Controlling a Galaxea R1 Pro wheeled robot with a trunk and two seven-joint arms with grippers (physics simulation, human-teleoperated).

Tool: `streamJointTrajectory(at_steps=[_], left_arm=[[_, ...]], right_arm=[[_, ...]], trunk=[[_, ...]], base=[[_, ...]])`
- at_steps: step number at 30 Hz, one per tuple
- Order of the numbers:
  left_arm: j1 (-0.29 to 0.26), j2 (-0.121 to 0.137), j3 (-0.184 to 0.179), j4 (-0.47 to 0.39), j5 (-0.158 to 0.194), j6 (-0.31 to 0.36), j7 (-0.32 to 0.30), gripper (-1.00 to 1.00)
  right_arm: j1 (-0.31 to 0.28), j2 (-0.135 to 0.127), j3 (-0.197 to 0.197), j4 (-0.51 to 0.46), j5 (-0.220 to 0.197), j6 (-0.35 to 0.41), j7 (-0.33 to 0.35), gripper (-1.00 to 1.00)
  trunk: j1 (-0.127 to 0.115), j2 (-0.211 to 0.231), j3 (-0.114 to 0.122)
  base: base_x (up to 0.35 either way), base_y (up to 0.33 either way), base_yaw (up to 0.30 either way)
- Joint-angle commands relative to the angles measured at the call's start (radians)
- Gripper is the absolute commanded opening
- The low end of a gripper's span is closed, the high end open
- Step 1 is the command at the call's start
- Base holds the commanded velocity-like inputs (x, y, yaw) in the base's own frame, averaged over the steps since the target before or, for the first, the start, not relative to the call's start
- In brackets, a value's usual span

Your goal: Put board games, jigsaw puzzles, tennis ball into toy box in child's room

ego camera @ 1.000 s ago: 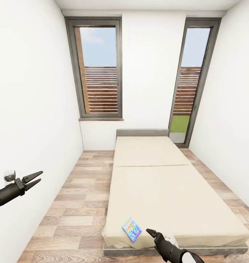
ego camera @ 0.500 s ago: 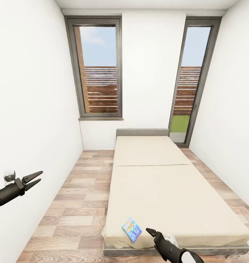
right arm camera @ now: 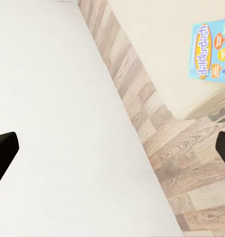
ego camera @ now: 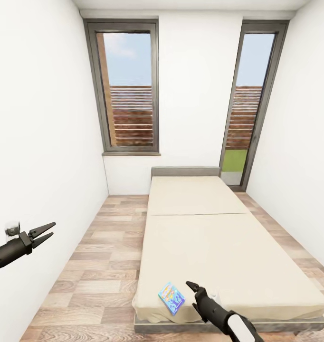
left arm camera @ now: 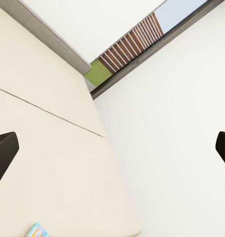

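A light-blue board game [ego camera: 171, 298] with an orange logo lies flat on the bed [ego camera: 214, 237], at its near left corner. The right wrist view shows the board game [right arm camera: 210, 49] on the beige cover, and a corner of the board game [left arm camera: 37, 230] appears in the left wrist view. My right gripper [ego camera: 192, 286] hovers just right of the box, close to it, fingers open and empty. My left gripper [ego camera: 44, 231] hangs open over the floor near the left wall, far from the bed. The table, toy box, jigsaw puzzles and tennis ball are out of view.
The bed fills the room's middle and right, with a grey headboard [ego camera: 185, 171] at the far wall. A window [ego camera: 128, 90] and a glass door [ego camera: 250, 104] are behind it. A strip of wood floor [ego camera: 102, 251] runs between the bed and the left wall.
My right arm has risen and shifted a little left, its tip now no closer to the light-blue board game. The left arm has stayed put. The view has crept slightly.
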Motion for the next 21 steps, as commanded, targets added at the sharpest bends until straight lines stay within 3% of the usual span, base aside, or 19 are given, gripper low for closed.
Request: streamJointTrajectory(at_steps=[1,4,11,17,21], left_arm=[[-0.001,0.0,0.001,0.0,0.001,0.01,-0.003,1.0],[-0.001,0.0,0.001,0.0,0.001,0.01,-0.003,1.0],[-0.001,0.0,0.001,0.0,0.001,0.01,-0.003,1.0],[-0.001,0.0,0.001,0.0,0.001,0.009,-0.002,1.0],[-0.001,0.0,0.001,0.0,0.0,0.009,-0.002,1.0]], right_arm=[[-0.002,0.004,-0.007,0.0,-0.022,0.009,0.0,1.0],[-0.006,0.014,-0.007,0.0,-0.084,0.007,-0.009,1.0],[-0.02,0.028,-0.007,0.004,-0.118,-0.044,-0.095,1.0],[-0.021,0.03,-0.009,0.007,-0.135,-0.067,-0.111,1.0],[-0.021,0.03,-0.009,0.009,-0.173,-0.068,-0.113,1.0]], trunk=[[0.004,-0.009,-0.005],[0.016,-0.03,-0.014],[0.042,-0.079,-0.036],[0.065,-0.121,-0.055],[0.081,-0.149,-0.068]], base=[[0.0,0.0,0.0],[0.0,0.0,0.0],[0.0,0.0,0.0],[0.0,0.0,0.0],[0.0,0.0,0.0]])
